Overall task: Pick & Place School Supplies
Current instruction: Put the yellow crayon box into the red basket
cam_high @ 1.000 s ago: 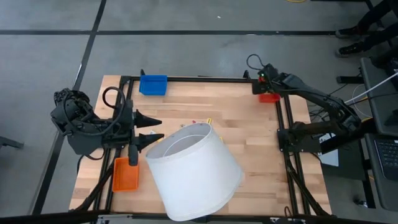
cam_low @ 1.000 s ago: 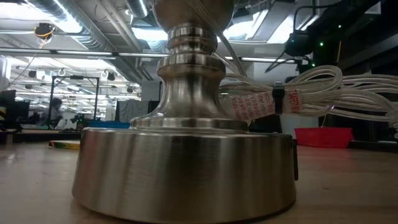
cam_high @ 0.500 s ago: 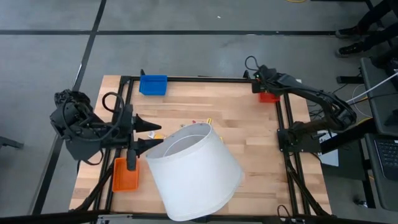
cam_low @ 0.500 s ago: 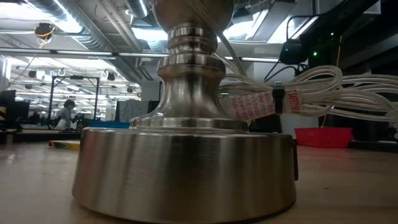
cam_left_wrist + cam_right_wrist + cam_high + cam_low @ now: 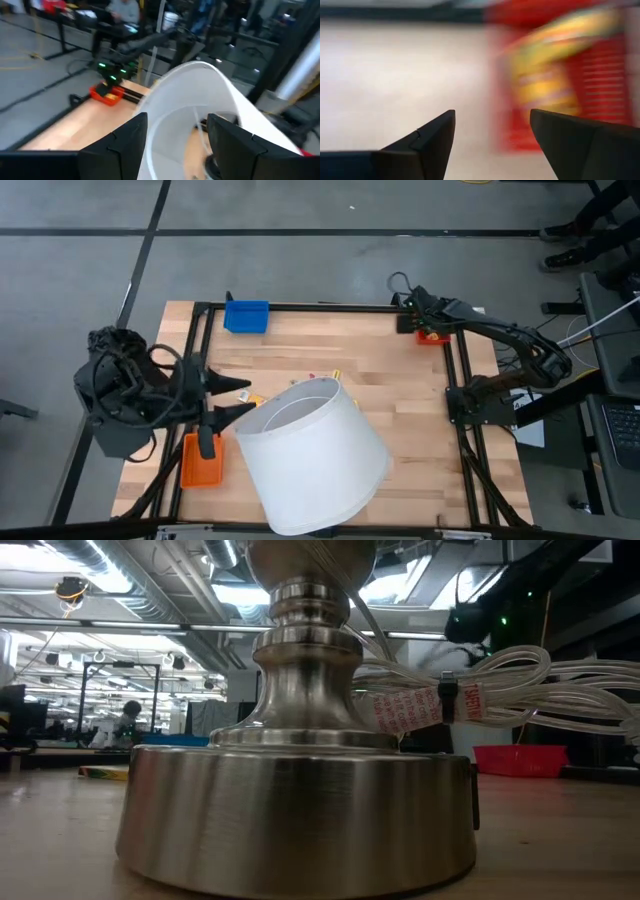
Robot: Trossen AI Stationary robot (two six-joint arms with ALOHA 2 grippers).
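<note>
From above, the left gripper [image 5: 240, 397] sits near the table's [image 5: 400, 410] left edge, jaws spread wide and empty, pointing at the white lampshade [image 5: 312, 457]. The orange tray [image 5: 200, 464] lies by its arm, the blue tray [image 5: 246, 315] at the far left corner. A few small yellow supplies [image 5: 336, 373] lie on the wood beyond the shade's rim. The right gripper [image 5: 408, 323] hovers at the far right corner beside the red tray [image 5: 434, 336]. At table height, a metal lamp base [image 5: 297, 805] fills the scene. Past the left fingers [image 5: 122, 142], the shade's open mouth faces them. The right fingers [image 5: 431, 136] stand apart, empty, over the red tray holding yellow pieces [image 5: 550, 75], blurred.
</note>
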